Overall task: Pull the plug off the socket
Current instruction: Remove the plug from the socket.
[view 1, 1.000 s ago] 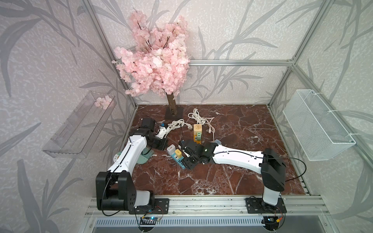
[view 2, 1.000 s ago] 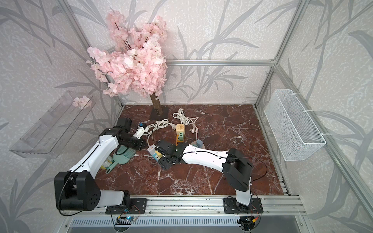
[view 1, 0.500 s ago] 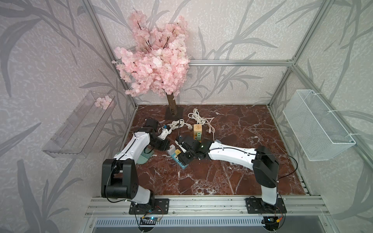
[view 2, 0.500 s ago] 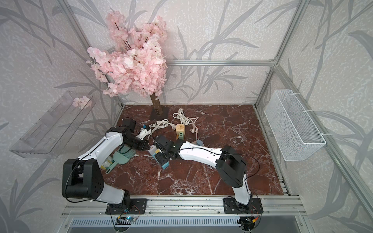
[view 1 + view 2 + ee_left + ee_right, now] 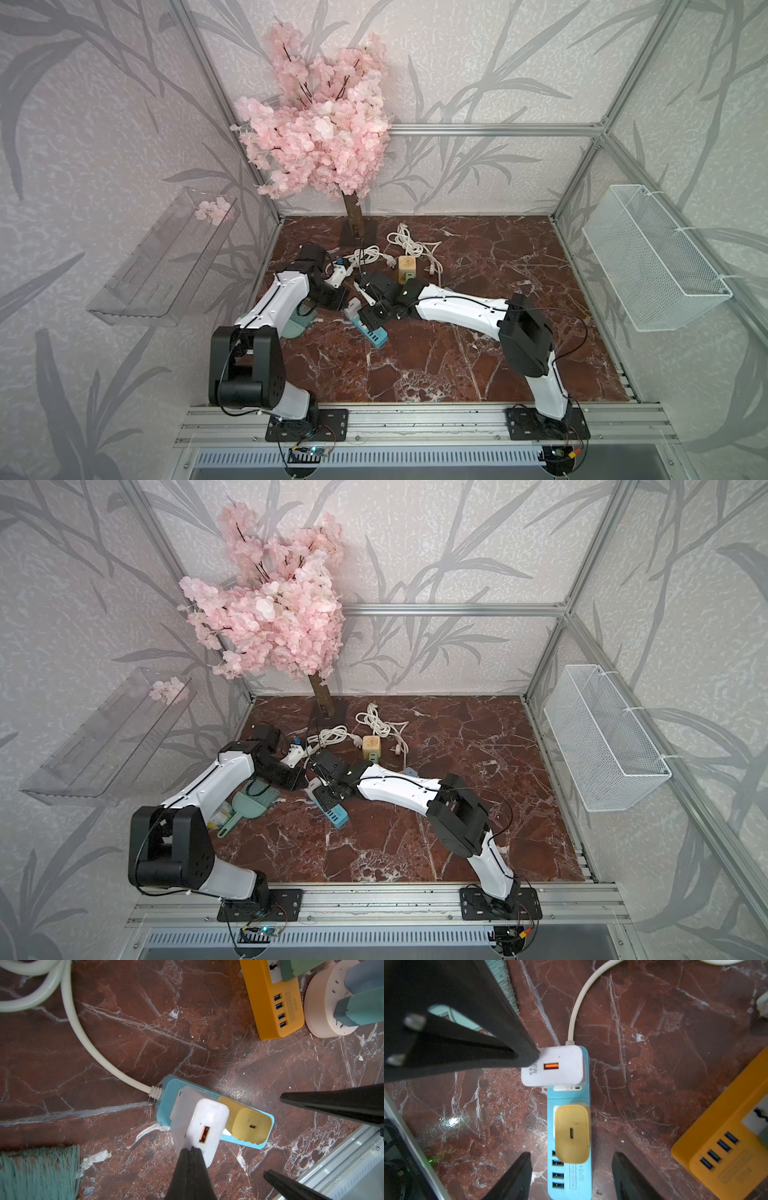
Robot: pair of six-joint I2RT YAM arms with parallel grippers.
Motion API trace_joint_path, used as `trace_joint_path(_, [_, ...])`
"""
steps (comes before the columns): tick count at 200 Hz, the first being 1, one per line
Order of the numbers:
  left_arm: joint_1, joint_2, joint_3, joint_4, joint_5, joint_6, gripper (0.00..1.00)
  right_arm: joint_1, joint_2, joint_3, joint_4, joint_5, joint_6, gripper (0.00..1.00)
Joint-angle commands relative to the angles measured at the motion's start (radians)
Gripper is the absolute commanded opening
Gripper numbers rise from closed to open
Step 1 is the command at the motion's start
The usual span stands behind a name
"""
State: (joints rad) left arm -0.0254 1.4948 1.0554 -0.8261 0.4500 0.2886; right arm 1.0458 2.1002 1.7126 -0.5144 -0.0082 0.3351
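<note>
At nine o'clock from the middle of the marble floor lies the blue power strip. A white charger and a yellow charger are both seated in it.

Within the last second the left gripper has slid a little toward three o'clock. It now rests its tightly closed tips against the white charger's edge and grips nothing.

The right arm has folded its elbow in, and the right gripper has narrowed to roughly half spread. Its fingers stand on either side of the strip, just short of the yellow charger and not touching it.

My reading is that the left arm is bracing the strip through the white charger while the right lines up on the yellow one. No plug is out yet, so the whole pull lies ahead. The main risk looks to be the brace slipping off that rounded edge.
</note>
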Motion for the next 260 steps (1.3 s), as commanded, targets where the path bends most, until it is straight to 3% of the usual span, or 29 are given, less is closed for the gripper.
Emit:
trace_joint_path(1, [-0.006,0.019,0.005,-0.014,-0.001,0.015,0.0,-0.004,0.029,0.046,-0.053,0.018,-0.024,0.64])
trace_joint_path(66, [-0.008,0.039,0.031,-0.048,0.075,0.043,0.0,-0.004,0.067,0.085,-0.067,0.016,-0.037,0.57])
trace_joint_path(120, [-0.008,0.068,0.022,-0.03,0.02,0.038,0.0,-0.004,0.087,0.086,-0.055,0.029,-0.04,0.55])
trace_joint_path(168, [-0.008,0.08,0.001,-0.019,0.015,0.03,0.0,0.003,0.086,0.081,-0.046,0.045,-0.047,0.49])
trace_joint_path(185, [-0.008,0.076,-0.008,-0.013,0.014,0.027,0.0,0.005,0.083,0.079,-0.047,0.052,-0.051,0.41])
trace_joint_path(260, [-0.008,0.079,-0.024,0.0,-0.004,0.026,0.0,0.026,0.058,0.041,-0.009,0.09,-0.063,0.34])
